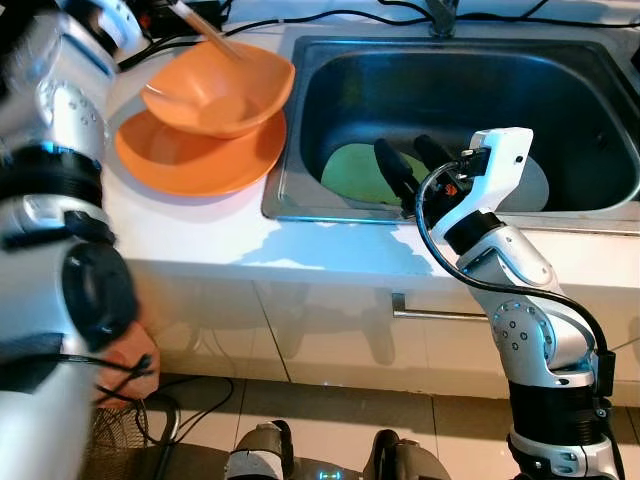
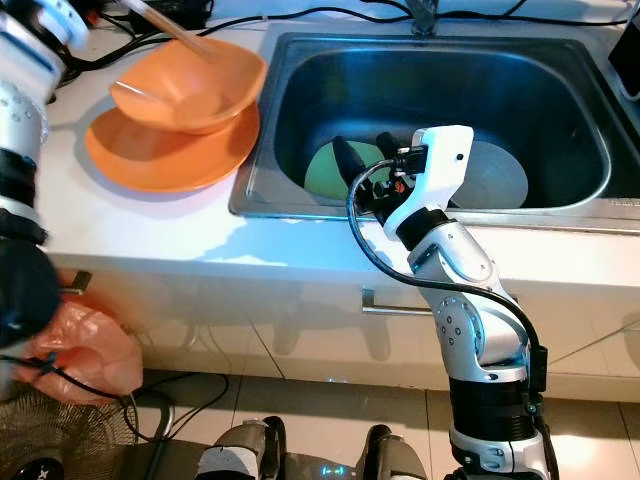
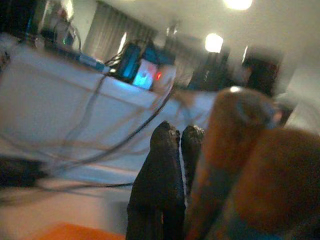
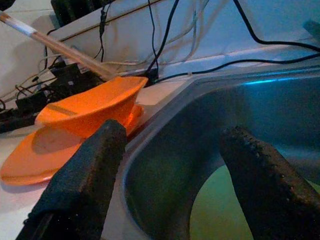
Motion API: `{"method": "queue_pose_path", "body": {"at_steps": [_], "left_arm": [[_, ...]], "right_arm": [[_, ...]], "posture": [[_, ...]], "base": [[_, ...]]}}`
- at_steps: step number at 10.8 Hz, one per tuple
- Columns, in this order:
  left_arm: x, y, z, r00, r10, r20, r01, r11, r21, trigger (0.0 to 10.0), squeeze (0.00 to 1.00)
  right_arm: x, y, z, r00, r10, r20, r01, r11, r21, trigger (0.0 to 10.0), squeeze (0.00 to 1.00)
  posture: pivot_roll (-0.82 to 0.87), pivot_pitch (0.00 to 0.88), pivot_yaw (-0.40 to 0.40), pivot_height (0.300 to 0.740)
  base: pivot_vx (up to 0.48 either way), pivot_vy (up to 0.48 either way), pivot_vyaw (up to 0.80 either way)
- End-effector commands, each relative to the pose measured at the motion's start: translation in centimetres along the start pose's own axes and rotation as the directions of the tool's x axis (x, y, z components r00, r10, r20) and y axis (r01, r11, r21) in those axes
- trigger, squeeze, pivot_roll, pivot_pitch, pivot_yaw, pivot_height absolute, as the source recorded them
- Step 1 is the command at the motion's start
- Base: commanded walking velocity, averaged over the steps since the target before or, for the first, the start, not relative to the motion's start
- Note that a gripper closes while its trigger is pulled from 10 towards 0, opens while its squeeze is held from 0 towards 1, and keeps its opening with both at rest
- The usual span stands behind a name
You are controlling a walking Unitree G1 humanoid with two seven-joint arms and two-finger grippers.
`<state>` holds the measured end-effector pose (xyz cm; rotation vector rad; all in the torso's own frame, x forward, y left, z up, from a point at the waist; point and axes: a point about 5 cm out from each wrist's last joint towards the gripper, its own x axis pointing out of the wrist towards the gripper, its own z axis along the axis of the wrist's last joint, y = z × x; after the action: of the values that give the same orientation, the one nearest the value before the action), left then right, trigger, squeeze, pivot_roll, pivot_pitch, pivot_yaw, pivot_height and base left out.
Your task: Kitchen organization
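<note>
Pincer, left (image 3: 172, 145): black fingers closed on the wooden stick, holding it between them; raised over far-left end of the white desk (image 1: 200, 235), arm blurred. Brown blurry shape beside the fingers in wrist view, likely the stick.
Orange shallow plastic bowl (image 1: 215, 95): on desk left of the sink, sitting tilted on the flat orange plastic plate (image 1: 195, 160), touching it.
Wooden stick (image 1: 205, 30): thin, pale, lower end in the air over the bowl; long axis runs from bowl up and away toward the far left, held up by the left pincer.
Handling, bowl/plate (judgement): light, stiff plastic, likely smooth and a bit slippery; best taken at the rim edge, one finger inside, one outside. Bowl would rock if nudged since it sits crooked. Stick probably stays in the left pincer if bowl tips.
Stainless steel sink basin (image 1: 330, 90): sunk into the desk, centre to right.
Pale green round plate (image 1: 355, 170): lying flat on sink floor, near-left part of basin, partly hidden by right fingers.
Grey round plate (image 2: 500, 170): flat on sink floor, right of the green one, just beside or overlapping, can't tell.
Pincer, right (image 1: 412, 165): fingers spread wide, holding nothing, reaching into the sink over the green plate, pointing toward the basin's left wall.
Handling, green plate (judgement): flat against steel, hard to get under; needs an edge pinch or tilt first.
</note>
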<state>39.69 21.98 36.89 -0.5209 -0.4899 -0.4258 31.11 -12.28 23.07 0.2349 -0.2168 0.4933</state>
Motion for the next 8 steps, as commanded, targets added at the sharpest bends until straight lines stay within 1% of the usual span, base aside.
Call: {"method": "queue_pose_path", "body": {"at_steps": [1,2,3,4,5,6,7,8], "left_arm": [[-0.5,0.5,-0.1,0.999,0.035,0.034,-0.027,0.980,-0.195,0.0,0.00],[-1.4,0.7,-2.4,0.998,0.063,0.015,-0.052,0.916,-0.397,0.0,0.00],[-2.3,0.5,-5.3,0.997,0.076,-0.011,-0.070,0.831,-0.551,0.0,0.00],[-2.9,0.3,-6.8,0.995,0.095,-0.021,-0.086,0.758,-0.646,0.0,0.00],[-3.3,-0.8,-8.5,0.996,0.086,-0.039,-0.088,0.701,-0.708,0.0,0.00],[-3.4,-1.7,-9.5,0.997,0.067,-0.050,-0.082,0.670,-0.738,0.0,0.00],[-3.3,-3.1,-10.8,0.997,0.057,-0.059,-0.082,0.604,-0.793,0.0,0.00],[-3.2,-3.8,-11.1,0.997,0.047,-0.060,-0.076,0.585,-0.807,0.0,0.00]], "right_arm": [[0.3,0.1,0.5,1.000,0.008,0.025,-0.008,1.000,-0.009,10.0,0.04],[0.4,0.1,0.6,0.999,0.007,0.035,-0.007,1.000,0.005,10.0,0.05],[0.5,0.1,0.8,0.999,0.003,0.048,-0.005,0.999,0.032,10.0,0.04],[0.6,0.1,0.9,0.998,-0.005,0.059,0.001,0.998,0.066,10.0,0.03],[0.8,0.1,1.3,0.996,-0.018,0.084,0.005,0.989,0.145,10.0,0.00],[1.0,0.3,1.5,0.995,-0.023,0.099,0.004,0.983,0.184,10.0,0.00],[1.5,0.9,1.8,0.992,-0.021,0.122,-0.010,0.970,0.242,10.0,0.00],[1.7,1.1,1.9,0.992,-0.017,0.127,-0.016,0.967,0.253,10.0,0.00]], "posture": [[0.14,0.128,0.050,0.740],[0.14,0.125,0.049,0.740],[0.13,0.122,0.046,0.740],[0.13,0.121,0.045,0.740],[0.13,0.119,0.044,0.740],[0.13,0.119,0.044,0.740],[0.12,0.117,0.045,0.740],[0.11,0.117,0.044,0.740]], "base": [[0.000,0.000,0.00],[0.000,0.000,0.00],[0.000,0.000,0.00],[0.000,0.000,0.00],[0.000,0.000,0.00],[0.000,0.000,0.00],[0.000,0.000,0.00],[0.000,0.000,0.00]]}}
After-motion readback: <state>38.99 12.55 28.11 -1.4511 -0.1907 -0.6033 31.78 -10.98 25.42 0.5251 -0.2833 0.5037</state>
